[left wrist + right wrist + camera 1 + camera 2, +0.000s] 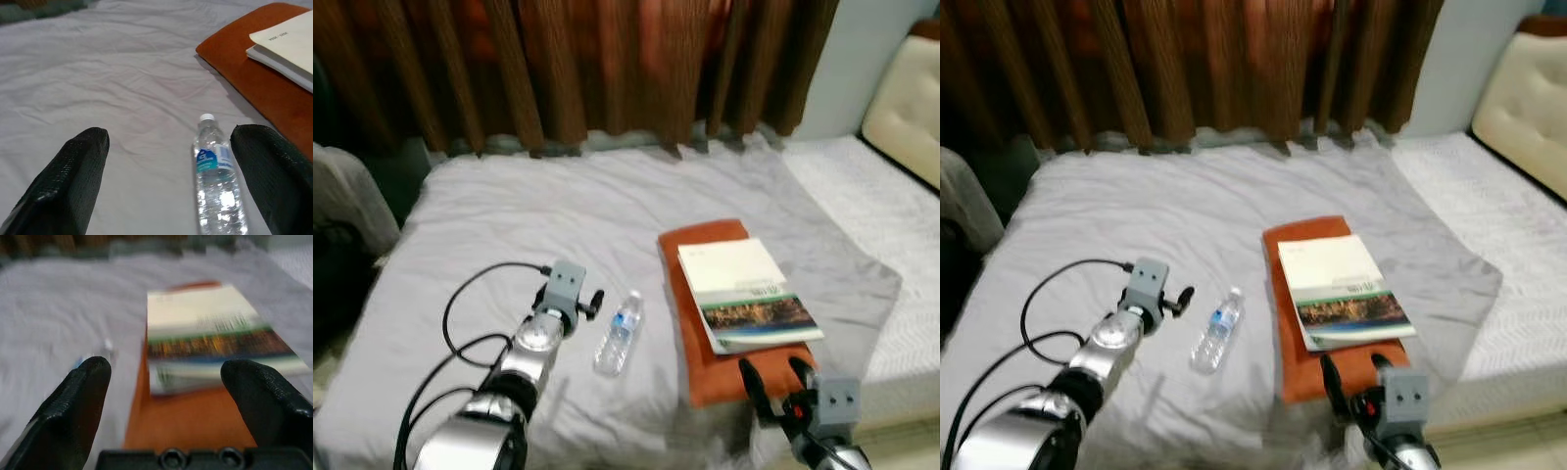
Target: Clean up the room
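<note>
Left arm is reaching forward over the bed (509, 211), wrist roughly level, left claw (171, 171) sitting well above the grey sheet with fingers (73, 181) spread wide apart, gripping nothing. A black cable (460, 323) is looping off the forearm. The water bottle (618, 334) is lying on its side on the sheet, just beside the left claw's tip; in the left wrist view it is lying between the two fingers, closer to one, white cap pointing away from the claw. No contact visible.

Right arm is sitting about as high, at the near edge of the bed, right claw (771, 380) pointing up toward the orange cushion (705, 372), fingers (68, 406) also apart and empty. Right wrist view is blurring.

Bottle is looking clear, with a blue-and-white label around the middle; whether there is water inside, cannot tell. The orange cushion is lying flat right of the bottle, not touching it. A book (744, 292) with a cream upper cover and a dark landscape photo band is resting on top of the cushion, slightly skewed. Brown curtains (607, 69) are hanging behind the bed; a cream headboard (906, 108) is showing at far right.
</note>
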Robot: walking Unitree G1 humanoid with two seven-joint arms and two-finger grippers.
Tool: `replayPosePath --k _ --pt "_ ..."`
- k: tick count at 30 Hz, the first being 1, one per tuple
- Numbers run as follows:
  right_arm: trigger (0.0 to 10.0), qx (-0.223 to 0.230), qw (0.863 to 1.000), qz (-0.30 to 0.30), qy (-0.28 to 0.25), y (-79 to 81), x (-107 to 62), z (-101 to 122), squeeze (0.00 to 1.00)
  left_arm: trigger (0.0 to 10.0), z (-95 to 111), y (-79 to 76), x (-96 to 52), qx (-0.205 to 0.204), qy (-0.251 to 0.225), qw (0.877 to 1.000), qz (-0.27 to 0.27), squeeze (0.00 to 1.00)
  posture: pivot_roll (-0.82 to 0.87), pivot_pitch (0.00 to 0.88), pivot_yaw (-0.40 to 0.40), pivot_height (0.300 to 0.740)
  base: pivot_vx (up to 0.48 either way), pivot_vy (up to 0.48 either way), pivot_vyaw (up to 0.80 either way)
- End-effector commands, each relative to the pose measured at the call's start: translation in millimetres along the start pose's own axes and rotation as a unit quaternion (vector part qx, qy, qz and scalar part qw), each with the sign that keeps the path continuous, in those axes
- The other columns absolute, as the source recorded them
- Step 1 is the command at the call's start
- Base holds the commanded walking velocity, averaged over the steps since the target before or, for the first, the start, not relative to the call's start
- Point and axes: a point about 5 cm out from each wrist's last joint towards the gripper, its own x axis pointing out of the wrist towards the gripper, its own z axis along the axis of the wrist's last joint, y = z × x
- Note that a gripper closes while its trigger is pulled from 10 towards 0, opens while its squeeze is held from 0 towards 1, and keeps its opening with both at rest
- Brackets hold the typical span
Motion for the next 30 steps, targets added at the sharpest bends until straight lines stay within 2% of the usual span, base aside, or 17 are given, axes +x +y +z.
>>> replayPosePath --k 1,3,4,6,8,11,13,14,18,20,21,23,26,30 --pt "10.0 -0.001 1.0 0.025 0.002 6.9 -13.9 9 0.0 10.0 -2 2.2 -0.1 -0.013 0.006 1.0 0.011 0.0 -0.36 0.309 -0.085 0.74 0.0 0.0 0.0" --pt "10.0 0.0 0.999 0.045 0.008 13.9 -32.7 15 0.0 10.0 3 2.4 1.2 -0.02 -0.004 1.0 0.014 0.0 -0.39 0.386 -0.117 0.74 0.0 0.0 0.0" --pt "10.0 0.002 0.998 0.055 0.009 17.3 -38.6 19 0.0 10.0 4 2.6 1.6 -0.022 -0.007 1.0 0.015 0.0 -0.39 0.386 -0.117 0.74 0.0 0.0 0.0" --pt "10.0 0.009 0.997 0.078 0.017 27.4 -45.4 20 0.0 10.0 3 2.1 1.7 -0.023 -0.005 1.0 0.019 0.0 -0.39 0.447 -0.133 0.74 0.0 0.0 0.0" --pt "10.0 0.011 0.996 0.085 0.022 31.7 -48.5 20 0.0 10.0 2 2.0 1.3 -0.028 -0.005 0.999 0.021 0.0 -0.4 0.449 -0.133 0.74 0.0 0.0 0.0" --pt "10.0 0.02 0.995 0.094 0.031 41.8 -66.0 34 0.0 10.0 7 2.8 2.1 -0.035 -0.02 0.999 0.013 0.0 -0.43 0.513 -0.156 0.74 0.0 0.0 0.0" --pt "10.0 0.021 0.994 0.096 0.044 44.6 -79.0 40 0.0 10.0 10 0.5 2.9 -0.018 -0.023 1.0 0.006 0.0 -0.44 0.534 -0.158 0.74 0.0 0.0 0.0" --pt "10.0 0.021 0.994 0.096 0.044 44.6 -79.0 40 0.0 10.0 10 0.5 2.9 -0.018 -0.023 1.0 0.006 0.0 -0.44 0.534 -0.158 0.74 0.0 0.0 0.0" --pt "10.0 0.027 0.993 0.087 0.078 47.7 -103.7 43 0.0 10.0 8 -1.9 3.0 0.058 -0.015 0.998 0.016 0.0 -0.48 0.586 -0.184 0.74 0.0 0.0 0.0" --pt "10.0 0.029 0.992 0.088 0.083 49.4 -109.6 44 0.0 10.0 7 -1.4 2.8 0.067 -0.013 0.997 0.019 0.0 -0.49 0.6 -0.192 0.74 0.0 0.0 0.0" --pt "10.0 0.031 0.991 0.09 0.098 53.1 -121.8 47 0.0 10.0 4 -1.7 2.0 0.06 -0.008 0.998 0.018 0.0 -0.5 0.612 -0.195 0.74 0.0 0.0 0.0" --pt "10.0 0.036 0.989 0.088 0.112 55.0 -128.8 47 0.0 10.0 0 -5.1 1.6 0.053 -0.001 0.999 0.013 0.0 -0.49 0.617 -0.195 0.74 0.0 0.0 0.0" --pt "10.0 0.041 0.988 0.088 0.123 57.4 -134.7 48 0.0 10.0 0 -7.9 1.6 0.074 0.001 0.997 0.012 0.0 -0.49 0.621 -0.198 0.74 0.0 0.0 0.0" --pt "10.0 0.044 0.986 0.088 0.135 60.3 -142.8 51 0.0 10.0 2 0.4 1.9 0.138 0.001 0.989 0.05 0.0 -0.5 0.634 -0.202 0.74 0.0 0.0 0.0"
